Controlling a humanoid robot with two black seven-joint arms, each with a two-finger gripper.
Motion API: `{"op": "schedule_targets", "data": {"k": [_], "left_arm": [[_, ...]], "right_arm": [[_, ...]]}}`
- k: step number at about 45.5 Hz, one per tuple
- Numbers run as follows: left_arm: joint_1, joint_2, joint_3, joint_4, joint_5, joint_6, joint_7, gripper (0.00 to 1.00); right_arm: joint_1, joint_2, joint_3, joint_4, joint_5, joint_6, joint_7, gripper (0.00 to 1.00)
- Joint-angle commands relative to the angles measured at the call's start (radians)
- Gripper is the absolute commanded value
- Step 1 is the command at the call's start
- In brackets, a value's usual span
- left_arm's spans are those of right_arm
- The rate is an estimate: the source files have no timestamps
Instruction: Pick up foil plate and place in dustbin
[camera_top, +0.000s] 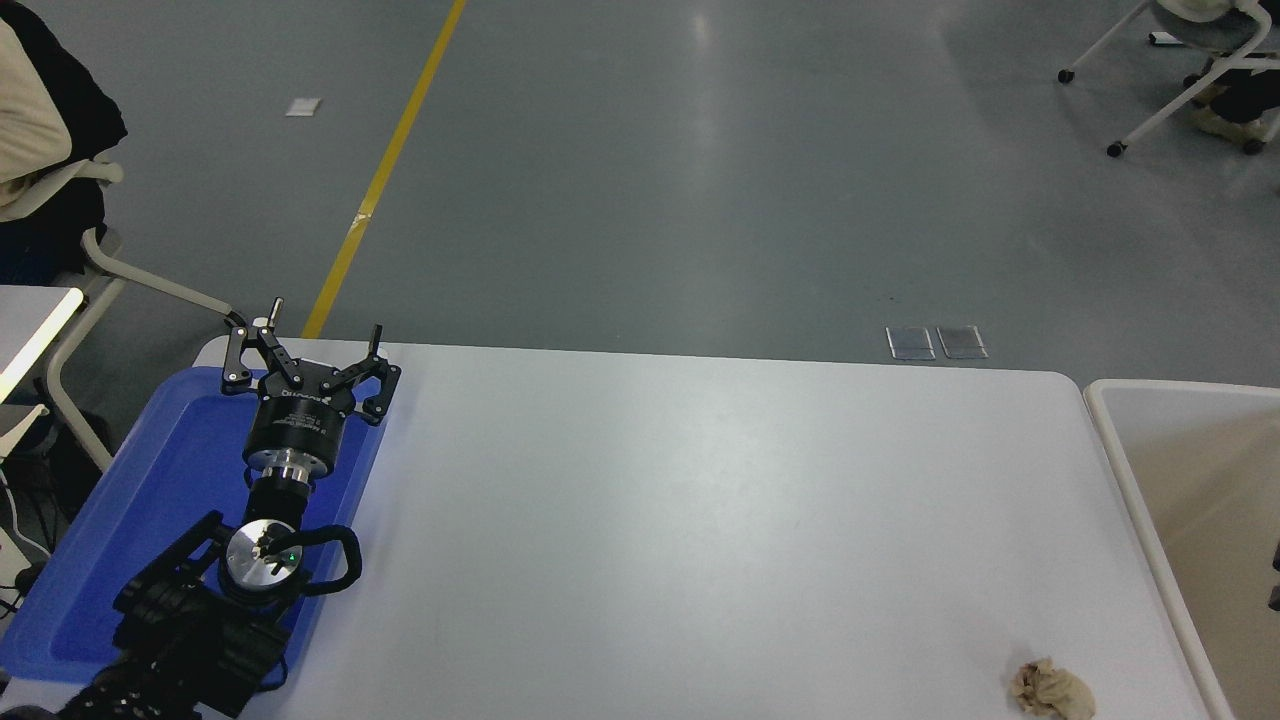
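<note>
The foil plate is out of view. The dustbin (1180, 386), with an off-white rim and beige inside, stands at the table's right end and is cut off by the picture's edge. My left gripper (327, 318) is open and empty, parked over the blue tray (150, 480) at the lower left. A small dark sliver (1276, 575) shows at the right edge over the dustbin; I cannot tell what part it is. My right gripper is otherwise out of view.
A crumpled brown paper ball (1050, 690) lies on the white table (700, 520) near its front right corner. Beyond the table are grey floor, a yellow line, and chairs at the far left and far right.
</note>
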Motion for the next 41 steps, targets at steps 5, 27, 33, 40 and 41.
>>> {"op": "schedule_targets", "data": {"k": [5, 27, 33, 40, 41], "left_arm": [[0.001, 0.0, 0.0, 0.0, -0.001, 0.0, -0.002, 1.0], [0.001, 0.0, 0.0, 0.0, -0.001, 0.0, -0.002, 1.0], [0.001, 0.0, 0.0, 0.0, -0.001, 0.0, -0.002, 1.0], [0.001, 0.0, 0.0, 0.0, -0.001, 0.0, -0.002, 1.0], [0.001, 0.0, 0.0, 0.0, -0.001, 0.0, -0.002, 1.0]], "right_arm": [[0.32, 0.158, -0.149, 0.05, -0.02, 0.028, 0.0, 1.0], [0.374, 0.431, 0.087, 0.104, -0.017, 0.028, 0.0, 1.0], [0.372, 0.51, 0.185, 0.104, -0.019, 0.028, 0.0, 1.0], [0.374, 0.6, 0.221, 0.099, -0.003, 0.028, 0.0, 1.0], [0.376, 0.615, 0.227, 0.099, 0.0, 0.028, 0.0, 1.0]]}}
